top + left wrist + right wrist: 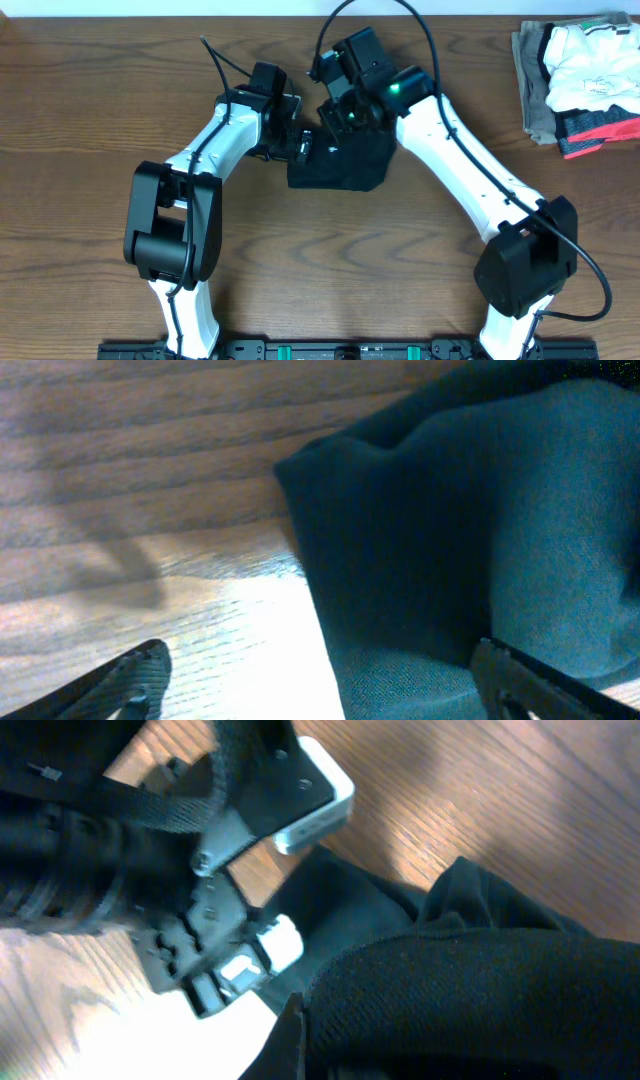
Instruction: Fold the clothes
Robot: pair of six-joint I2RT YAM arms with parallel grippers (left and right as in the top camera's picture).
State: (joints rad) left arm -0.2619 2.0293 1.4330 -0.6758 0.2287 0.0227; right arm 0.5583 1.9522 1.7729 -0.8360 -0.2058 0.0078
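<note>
A black garment (345, 160) lies bunched on the wooden table at the centre. My left gripper (300, 146) is at its left edge. In the left wrist view its jaws (325, 685) are wide open, and the garment's edge (470, 530) lies between them, low over the table. My right gripper (336, 116) is at the garment's far edge. In the right wrist view one finger (292, 1038) presses against a raised fold of the black cloth (470, 990); the other finger is hidden under the cloth. The left gripper's body (215, 935) shows close by.
A pile of clothes (580, 75), grey, white and red, sits at the table's far right corner. Both arms meet over the middle of the table, their wrists close together. Bare wood table (90, 120) surrounds the garment.
</note>
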